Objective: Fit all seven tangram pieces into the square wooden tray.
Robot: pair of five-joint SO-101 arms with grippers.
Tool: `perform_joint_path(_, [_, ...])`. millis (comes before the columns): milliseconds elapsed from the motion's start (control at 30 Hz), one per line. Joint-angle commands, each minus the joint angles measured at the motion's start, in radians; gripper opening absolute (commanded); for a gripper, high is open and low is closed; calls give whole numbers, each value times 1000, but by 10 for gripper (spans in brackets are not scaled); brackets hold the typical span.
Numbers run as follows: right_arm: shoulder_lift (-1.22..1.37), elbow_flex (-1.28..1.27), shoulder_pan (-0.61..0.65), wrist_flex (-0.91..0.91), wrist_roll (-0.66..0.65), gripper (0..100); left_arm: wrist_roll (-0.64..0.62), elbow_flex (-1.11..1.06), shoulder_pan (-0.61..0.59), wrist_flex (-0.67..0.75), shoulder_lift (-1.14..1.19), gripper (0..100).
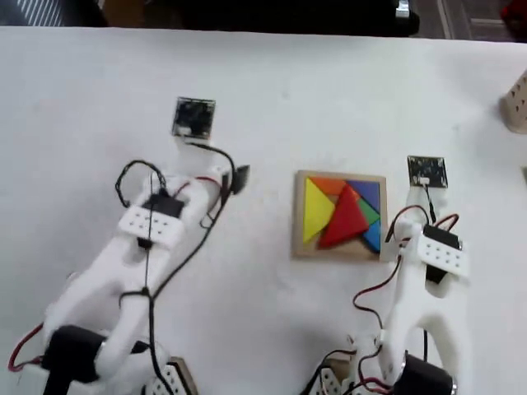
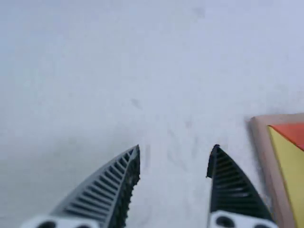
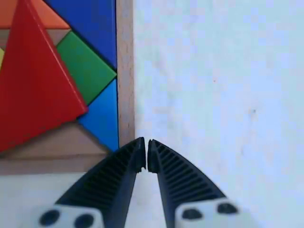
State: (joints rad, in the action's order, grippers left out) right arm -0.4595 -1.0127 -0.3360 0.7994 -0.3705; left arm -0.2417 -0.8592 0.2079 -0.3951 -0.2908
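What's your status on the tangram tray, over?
Left tool open, empty, over table beside tray. Right tool shut, empty, at tray's edge. Red triangle lies askew in tray, bare wood showing. Nothing in the way.

Left gripper (image 2: 176, 149) agape; right gripper (image 3: 146, 145) pinched together (both empty)

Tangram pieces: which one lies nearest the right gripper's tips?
The light blue triangle, at the tray edge by the right gripper; the green piece, red triangle and dark blue piece lie farther.
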Motion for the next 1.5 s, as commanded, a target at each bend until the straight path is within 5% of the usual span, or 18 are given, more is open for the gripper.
perform_joint_path(0, [-111,34,10,110,-3,17,8,117,-67,41,114,124])
perform_joint_path(67, [-168,26,62,171,-3,17,9,164,-82,41,174,14])
perform_joint_path(467, [7,23,334,104,138,18,9,226,-150,41,257,24])
perform_joint_path(1467, [96,117,223,-70,140,20,15,222,-150,41,262,24])
